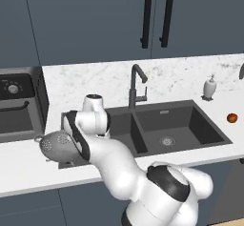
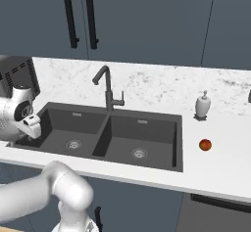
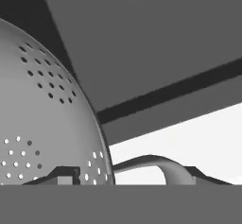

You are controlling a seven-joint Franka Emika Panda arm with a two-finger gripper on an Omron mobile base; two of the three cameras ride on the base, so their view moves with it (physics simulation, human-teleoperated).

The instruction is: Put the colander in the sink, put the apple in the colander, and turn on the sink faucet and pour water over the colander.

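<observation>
hand view: jaws open around colander (image 3: 47, 124) rim, bowl upright at sink's left edge.

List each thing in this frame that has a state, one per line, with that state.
colander: on the counter at the sink's left edge, rim between the fingers, no apple in it.
gripper: open around colander rim.
sink: both basins hold nothing.
apple: on the counter right of the sink.
sink faucet: no water running.

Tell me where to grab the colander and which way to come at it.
Take the colander by its rim at the side handle, coming down from above with one finger inside the wall and one outside. The bowl is too round and wide to span, and it sits upright at the sink's left edge.
</observation>
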